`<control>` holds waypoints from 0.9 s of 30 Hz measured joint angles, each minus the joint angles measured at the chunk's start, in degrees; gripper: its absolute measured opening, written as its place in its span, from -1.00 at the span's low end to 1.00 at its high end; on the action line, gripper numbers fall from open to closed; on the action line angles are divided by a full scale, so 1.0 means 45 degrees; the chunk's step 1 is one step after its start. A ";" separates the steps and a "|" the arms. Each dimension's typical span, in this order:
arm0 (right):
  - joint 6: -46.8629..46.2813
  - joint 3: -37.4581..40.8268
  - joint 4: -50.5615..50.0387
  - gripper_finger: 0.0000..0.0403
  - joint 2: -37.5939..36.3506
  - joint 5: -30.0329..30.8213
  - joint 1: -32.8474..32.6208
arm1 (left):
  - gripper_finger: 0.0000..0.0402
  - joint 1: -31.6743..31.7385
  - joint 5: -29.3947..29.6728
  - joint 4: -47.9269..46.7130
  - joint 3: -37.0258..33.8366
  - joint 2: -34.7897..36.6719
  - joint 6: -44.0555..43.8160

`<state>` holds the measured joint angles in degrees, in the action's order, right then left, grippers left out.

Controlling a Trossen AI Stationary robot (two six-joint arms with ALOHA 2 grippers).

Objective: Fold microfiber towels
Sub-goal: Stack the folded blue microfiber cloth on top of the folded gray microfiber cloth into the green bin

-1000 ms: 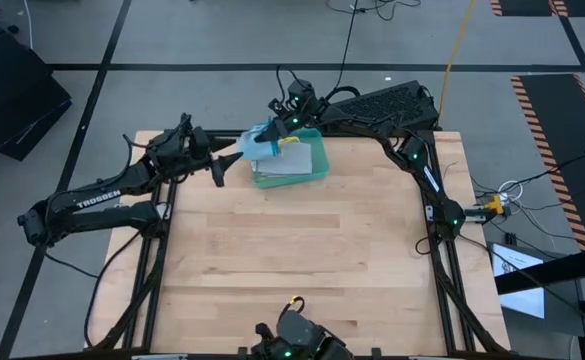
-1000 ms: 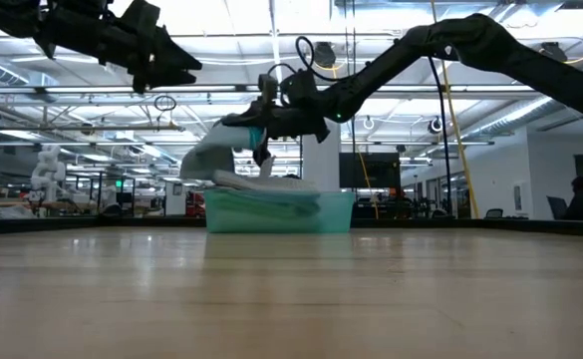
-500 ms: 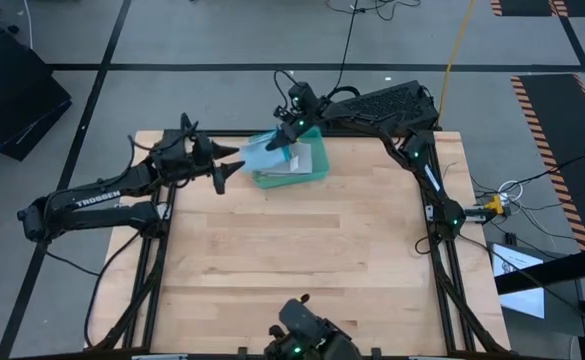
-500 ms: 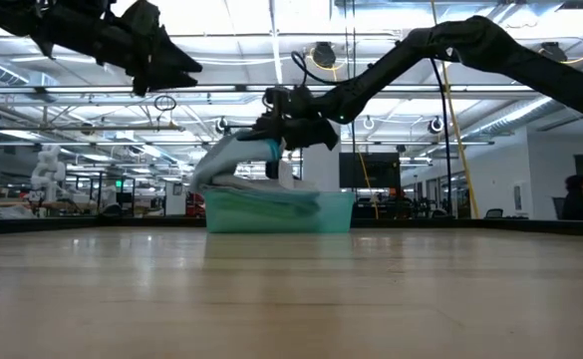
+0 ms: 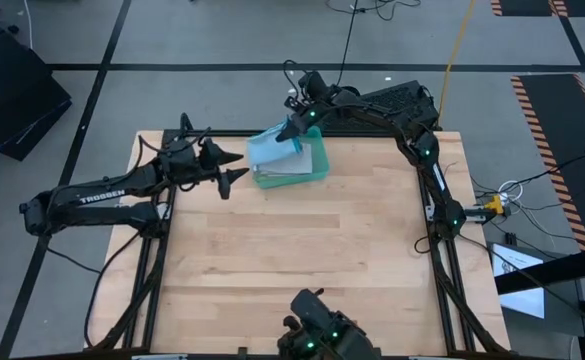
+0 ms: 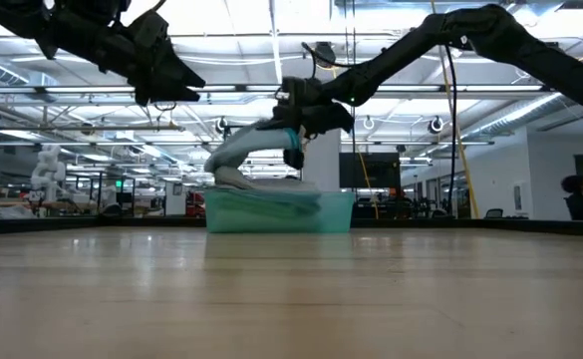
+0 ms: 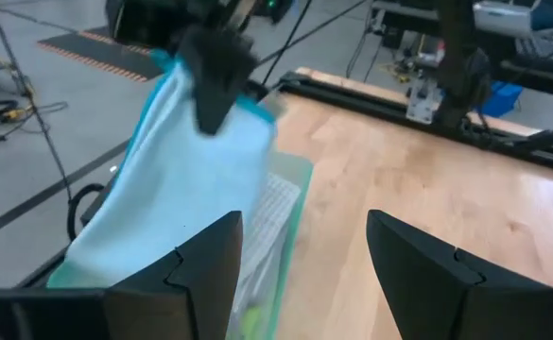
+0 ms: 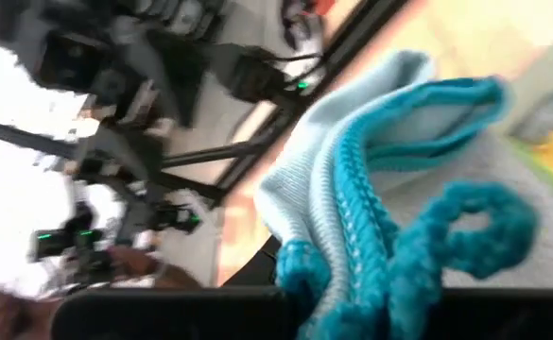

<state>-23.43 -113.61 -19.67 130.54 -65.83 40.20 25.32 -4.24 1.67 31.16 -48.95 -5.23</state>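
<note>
Right gripper [image 5: 294, 133], fingers clamped on light blue towel [image 5: 268, 148], holds it above tray [image 5: 318, 168]; left gripper [image 5: 234, 175] open beside tray, ready to take a corner.

The table [image 5: 302, 250] has a light wooden top inside a dark frame. A teal plastic tray [image 5: 317, 172] stands on it near the far edge.

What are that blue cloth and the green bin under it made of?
The light blue towel looks like soft knit microfiber: it drapes limply, with a looped, stitched teal edge. The teal tray seems to be translucent plastic, its smooth walls standing stiff; I can't be sure.
</note>
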 joint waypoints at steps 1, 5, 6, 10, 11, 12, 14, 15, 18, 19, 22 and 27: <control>0.0275 -0.0002 -0.0298 -0.94 0.0000 0.0298 0.0026 | 0.13 -0.0035 -0.0012 0.0111 0.0000 -0.0034 0.0005; 0.1144 0.0012 -0.1247 -0.94 0.0063 0.0917 0.0068 | 0.13 -0.0097 -0.0021 0.0515 0.0000 -0.0135 0.0005; 0.1366 0.0012 -0.1396 -0.94 0.0061 0.1017 0.0057 | 0.13 -0.0097 -0.0026 0.0521 0.0000 -0.0135 0.0005; 0.1428 0.0012 -0.1454 -0.93 0.0049 0.0944 0.0051 | 0.13 -0.0099 -0.0034 0.0554 0.0000 -0.0130 0.0005; 0.1406 0.0008 -0.1484 -0.92 0.0049 0.0941 0.0062 | 0.13 -0.0098 -0.0033 0.0554 0.0000 -0.0130 0.0000; 0.1415 0.0009 -0.1564 -0.91 0.0049 0.0937 0.0102 | 0.13 -0.0102 -0.0036 0.0554 0.0000 -0.0130 -0.0006; 0.1597 0.0007 -0.1874 -0.91 0.0044 0.0915 0.0233 | 0.13 -0.0102 -0.0041 0.0544 0.0000 -0.0130 -0.0106; 0.1772 0.0007 -0.2066 -0.91 0.0044 0.0943 0.0311 | 0.13 -0.0102 -0.0041 0.0540 0.0000 -0.0130 -0.0108; 0.2315 0.0011 -0.2768 -0.91 0.0044 0.1279 0.0477 | 0.13 -0.0102 -0.0046 0.0531 0.0000 -0.0130 -0.0162; 0.2562 0.0007 -0.3091 -0.91 0.0036 0.1540 0.0518 | 0.13 -0.0102 -0.0046 0.0522 0.0000 -0.0130 -0.0155; 0.3311 0.0007 -0.3975 -0.90 0.0034 0.2616 0.0570 | 0.13 -0.0102 -0.0044 0.0520 0.0000 -0.0130 -0.0151; 0.4052 0.0007 -0.4447 -0.73 0.0034 0.4031 0.0508 | 0.13 -0.0102 -0.0041 0.0522 0.0000 -0.0130 -0.0146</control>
<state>-5.20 -113.58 -39.68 130.69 -47.70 42.48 24.86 -4.43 4.02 31.16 -49.54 -5.89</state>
